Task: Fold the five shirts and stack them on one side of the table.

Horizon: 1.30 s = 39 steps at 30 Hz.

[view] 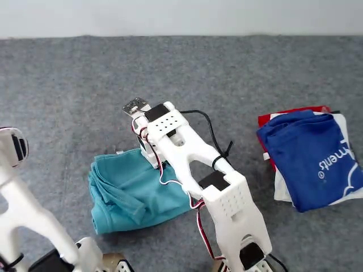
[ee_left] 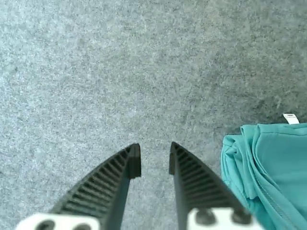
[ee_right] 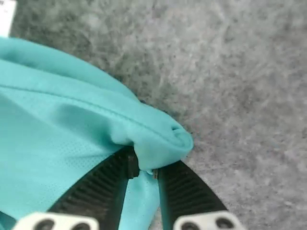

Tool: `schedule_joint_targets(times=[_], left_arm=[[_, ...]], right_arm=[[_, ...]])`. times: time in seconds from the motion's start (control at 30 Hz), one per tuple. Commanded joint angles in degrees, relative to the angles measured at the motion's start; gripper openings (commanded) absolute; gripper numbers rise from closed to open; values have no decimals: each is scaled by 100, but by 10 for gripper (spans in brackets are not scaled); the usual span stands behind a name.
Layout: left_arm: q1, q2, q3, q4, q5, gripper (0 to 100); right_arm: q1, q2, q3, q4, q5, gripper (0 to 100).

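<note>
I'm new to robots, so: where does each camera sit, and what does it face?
High view: fixed above, looking down at the table; shows left arm, right arm, teal shirt, shirt stack.
Left wrist view: on left arm, facing table past its open left hand.
Right wrist view: on right arm, facing right hand shut on teal shirt.
Shared: teal shirt, all three.

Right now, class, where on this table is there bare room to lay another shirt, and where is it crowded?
Bare table runs along the far edge, behind the teal shirt and the shirt stack. A free patch lies between the right arm and that stack. Crowded: the near middle, where the right gripper pinches the teal shirt.
</note>
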Motion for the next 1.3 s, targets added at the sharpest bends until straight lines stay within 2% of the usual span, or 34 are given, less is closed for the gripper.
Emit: schedule_joint_targets(times=[0.0,0.3,0.63,0.87,0.93,1.07,1.1,1.27], left_arm=[[26,-158,-13,97,35,108],[26,-158,-13,97,35,108],[26,-158,-13,97,35,108],[26,-158,-13,97,35,108],[26,-158,-13,97,35,108],[26,-158,-13,97,35,108],[26,-158,-13,97,35,108],[26,-158,-4,97,35,108]], right_arm=[[31,57,-79,-259,53,9],[1024,110,-1020,-347,35,9],[2097,119,-1081,-549,53,9],[1815,418,-1081,-426,62,28],[1657,391,-1187,-48,62,107],[1508,119,-1653,734,132,361],[1490,31,-1802,945,202,381],[1112,-365,-2470,1947,211,251]])
